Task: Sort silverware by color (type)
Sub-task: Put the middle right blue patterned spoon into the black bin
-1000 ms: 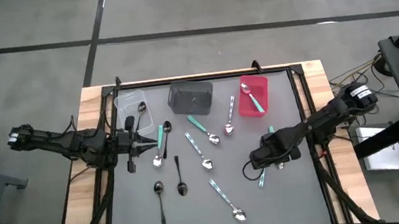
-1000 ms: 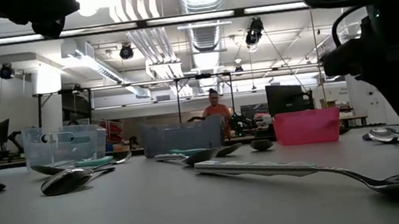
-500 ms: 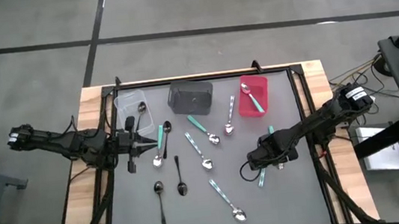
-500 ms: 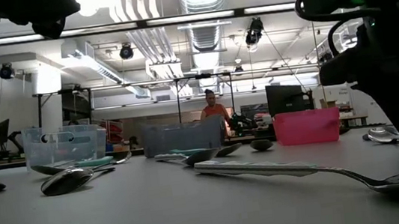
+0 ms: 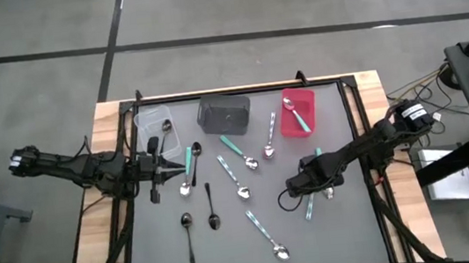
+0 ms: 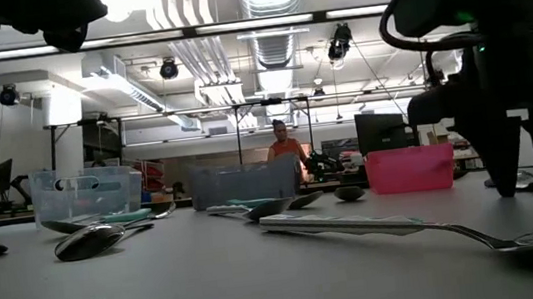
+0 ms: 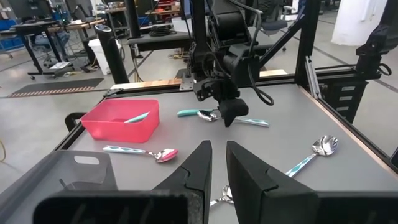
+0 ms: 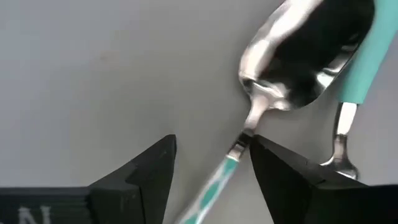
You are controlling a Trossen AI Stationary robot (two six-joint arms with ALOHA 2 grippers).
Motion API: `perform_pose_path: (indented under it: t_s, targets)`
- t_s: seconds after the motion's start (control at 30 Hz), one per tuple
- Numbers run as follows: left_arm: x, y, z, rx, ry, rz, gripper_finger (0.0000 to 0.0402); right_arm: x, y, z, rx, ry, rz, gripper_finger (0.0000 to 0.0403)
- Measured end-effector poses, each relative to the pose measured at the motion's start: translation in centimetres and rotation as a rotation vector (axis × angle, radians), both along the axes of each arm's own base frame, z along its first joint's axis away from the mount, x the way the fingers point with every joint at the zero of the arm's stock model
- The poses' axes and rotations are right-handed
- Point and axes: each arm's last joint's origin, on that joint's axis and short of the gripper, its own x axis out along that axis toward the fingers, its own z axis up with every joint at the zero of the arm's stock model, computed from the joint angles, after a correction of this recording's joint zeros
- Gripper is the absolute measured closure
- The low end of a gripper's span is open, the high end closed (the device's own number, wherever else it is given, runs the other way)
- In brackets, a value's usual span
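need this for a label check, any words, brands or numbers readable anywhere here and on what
"N": a lone pale letter, cut off by the picture's edge, on the right gripper body in its own wrist view.
Nothing else reads: no print shows on the spoons, the bins or the table.

Right gripper [image 5: 304, 184] over teal-handled spoon [image 5: 308, 204]; left gripper [image 5: 166, 167] idle.

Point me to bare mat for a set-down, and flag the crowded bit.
Bare: the mat's front right corner past the right gripper, and the front left below the left gripper. Crowded: the middle, spoons spread from the bins forward.
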Motion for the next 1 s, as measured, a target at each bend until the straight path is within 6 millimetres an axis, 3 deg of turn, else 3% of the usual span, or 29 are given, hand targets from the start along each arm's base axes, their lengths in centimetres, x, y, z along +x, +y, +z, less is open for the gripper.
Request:
perform_pose_path:
  t_s: [0.27,0.67,1.0]
  targets:
    - [0.0,0.0,0.0,0.0,0.0,0.0,0.037,0.3,0.1,-0.7,0.006,0.012,0.027,0.0227]
    - [0.0,0.0,0.0,0.004,0.0,-0.001,0.037,1.9,0.6,0.7,0.038,-0.078,0.077,0.0381]
    - [0.0,0.0,0.0,0.004,0.0,-0.001,0.037,4.0,1.3,4.3,0.078,-0.134,0.293,0.0383]
